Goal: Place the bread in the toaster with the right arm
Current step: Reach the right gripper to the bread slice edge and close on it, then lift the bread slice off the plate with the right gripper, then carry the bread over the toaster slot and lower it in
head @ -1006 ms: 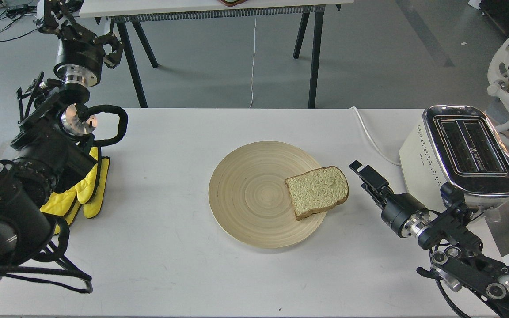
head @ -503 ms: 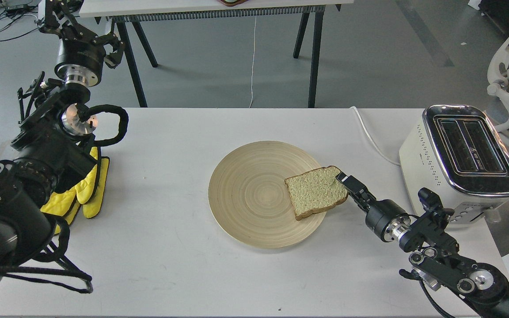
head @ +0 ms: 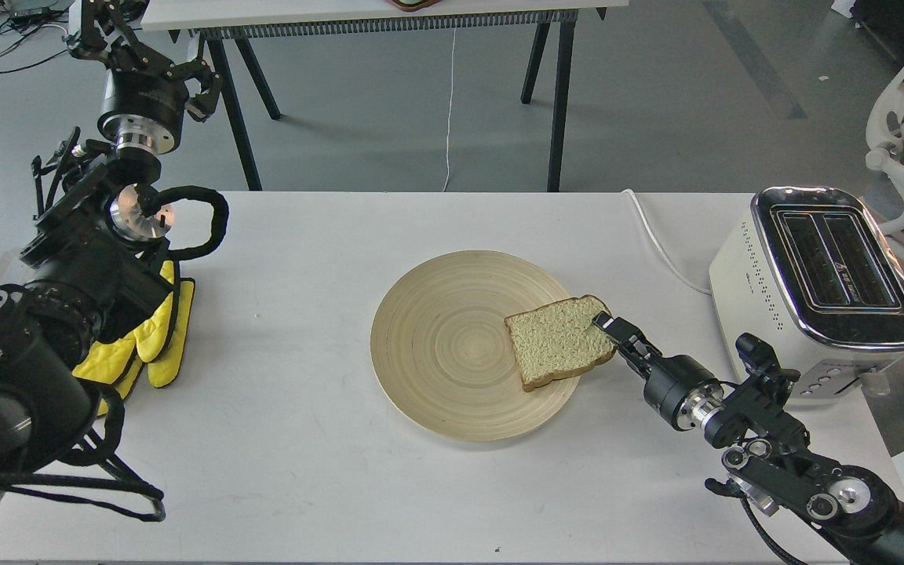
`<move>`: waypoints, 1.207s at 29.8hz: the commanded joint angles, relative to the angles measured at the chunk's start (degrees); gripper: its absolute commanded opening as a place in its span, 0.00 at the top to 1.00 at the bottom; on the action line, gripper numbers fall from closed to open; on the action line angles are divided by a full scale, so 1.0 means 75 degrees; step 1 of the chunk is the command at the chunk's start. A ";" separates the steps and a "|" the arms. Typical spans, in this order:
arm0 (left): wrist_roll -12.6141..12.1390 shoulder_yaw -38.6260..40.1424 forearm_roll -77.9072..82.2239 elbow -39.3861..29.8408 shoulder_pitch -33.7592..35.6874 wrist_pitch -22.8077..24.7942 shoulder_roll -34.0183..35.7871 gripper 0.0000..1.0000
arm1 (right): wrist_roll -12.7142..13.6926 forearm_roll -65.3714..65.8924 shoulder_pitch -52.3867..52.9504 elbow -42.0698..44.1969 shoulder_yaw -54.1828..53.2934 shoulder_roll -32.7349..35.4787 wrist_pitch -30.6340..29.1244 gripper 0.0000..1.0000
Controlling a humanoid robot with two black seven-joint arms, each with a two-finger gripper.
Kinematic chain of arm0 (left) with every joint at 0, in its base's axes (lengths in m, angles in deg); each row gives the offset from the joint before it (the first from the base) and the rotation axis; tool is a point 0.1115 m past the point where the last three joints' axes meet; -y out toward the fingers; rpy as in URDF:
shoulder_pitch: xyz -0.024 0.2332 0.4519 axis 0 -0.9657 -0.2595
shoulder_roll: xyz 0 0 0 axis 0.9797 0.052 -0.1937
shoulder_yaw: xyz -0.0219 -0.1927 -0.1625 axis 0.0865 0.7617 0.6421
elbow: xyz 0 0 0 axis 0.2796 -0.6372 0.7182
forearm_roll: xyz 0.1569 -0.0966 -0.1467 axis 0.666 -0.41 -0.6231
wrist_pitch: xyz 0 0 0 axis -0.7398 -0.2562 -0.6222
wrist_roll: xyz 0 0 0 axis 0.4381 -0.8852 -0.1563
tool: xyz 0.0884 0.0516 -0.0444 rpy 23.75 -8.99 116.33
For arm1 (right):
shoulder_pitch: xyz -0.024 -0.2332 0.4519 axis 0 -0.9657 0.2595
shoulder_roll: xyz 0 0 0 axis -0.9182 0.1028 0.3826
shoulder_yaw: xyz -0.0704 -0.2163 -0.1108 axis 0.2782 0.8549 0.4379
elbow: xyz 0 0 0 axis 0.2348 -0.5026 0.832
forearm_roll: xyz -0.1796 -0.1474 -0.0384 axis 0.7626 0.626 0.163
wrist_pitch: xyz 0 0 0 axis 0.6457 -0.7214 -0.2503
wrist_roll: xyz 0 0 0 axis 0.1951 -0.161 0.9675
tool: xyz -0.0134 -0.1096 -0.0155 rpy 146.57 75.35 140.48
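The bread (head: 555, 350), a pale slice with a brown crust, lies flat on the right part of a round wooden plate (head: 440, 345), with its right edge over the plate's rim. My right gripper (head: 606, 324) comes in from the lower right and its tip is at the slice's right edge, with one finger over the crust. Its fingers are too dark and close together to tell apart. The cream-white toaster (head: 744, 282) stands at the table's right edge with both slots empty. My left gripper (head: 107, 35) is raised at the far left, away from the plate.
A yellow glove (head: 158, 337) lies on the table at the left, partly under my left arm. The toaster's white cord (head: 656, 235) runs over the table's back edge. A white chair (head: 903, 125) stands to the right of the toaster, and another table (head: 342, 12) stands behind.
My right arm has moved a little left and down to the bread, and its gripper tip now reaches the slice's right edge. The bread and my left arm have not moved.
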 commanded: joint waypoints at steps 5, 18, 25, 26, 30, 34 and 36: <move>0.0001 0.0000 0.0000 0.0000 0.0000 0.0000 0.0000 0.00 | -0.0001 0.0000 0.0003 0.0155 0.0025 -0.0153 0.0001 0.87; 0.0001 0.0000 0.0000 0.0000 0.0000 0.0000 0.0000 0.00 | -0.0048 -0.0047 0.0518 -0.1003 -0.0185 0.1122 0.0072 0.97; 0.0001 0.0000 0.0000 0.0000 0.0000 0.0000 0.0012 0.00 | -0.0048 -0.0023 0.0893 -0.2656 -0.0396 0.3289 0.0095 0.97; 0.0001 0.0000 0.0000 0.0000 0.0000 0.0000 0.0000 0.00 | -0.0048 -0.0023 0.0940 -0.2867 -0.0396 0.3652 0.0095 0.97; 0.0001 0.0000 0.0000 0.0000 0.0000 0.0000 0.0000 0.00 | -0.0001 0.0024 0.1081 -0.3372 -0.0385 0.5070 0.0072 0.97; 0.0001 0.0000 0.0000 0.0000 0.0000 0.0000 0.0000 0.00 | -0.0024 0.0024 0.1081 -0.3431 -0.0385 0.6255 0.0060 0.97; 0.0001 0.0000 0.0000 0.0000 0.0000 0.0000 0.0000 0.00 | -0.0071 0.0024 0.1081 -0.3361 -0.0396 0.6596 0.0060 0.97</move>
